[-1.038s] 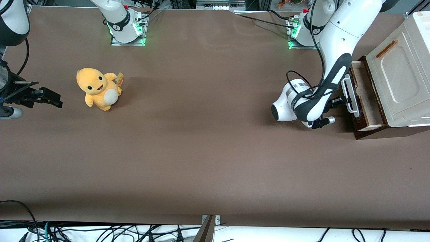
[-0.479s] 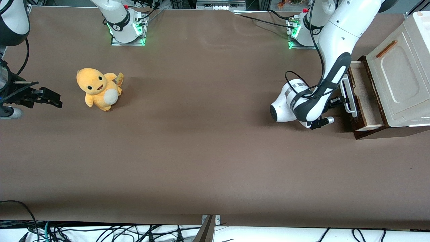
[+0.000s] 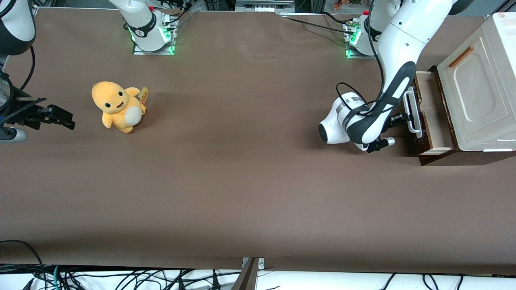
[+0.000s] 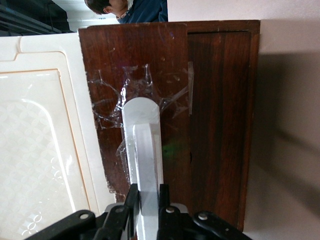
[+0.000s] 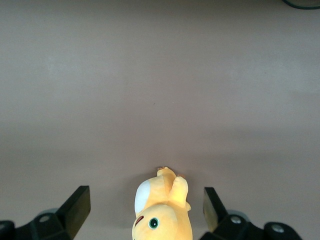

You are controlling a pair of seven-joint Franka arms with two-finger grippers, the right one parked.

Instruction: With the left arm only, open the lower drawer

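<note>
Left arm [image 3: 397, 80] bent low, claw [image 4: 147, 200] clamped on white handle [image 4: 144, 150]; lower drawer [image 3: 429, 110] part open.

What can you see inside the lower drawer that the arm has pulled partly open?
Only bare pale wood shows inside the lower drawer; no objects. The cream panel covers its inner part. The gripper has its fingers shut on the white handle.

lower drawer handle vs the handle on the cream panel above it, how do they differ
The lower drawer handle is a thick white bar standing off a dark brown wooden front; the cream panel handle is a thin orange-brown strip lying close to its surface. The gripper is shut on the white handle, a finger on each side, while nothing touches the orange-brown one. The white bar is clearly longer. Both are straight bars on the same cabinet.
</note>
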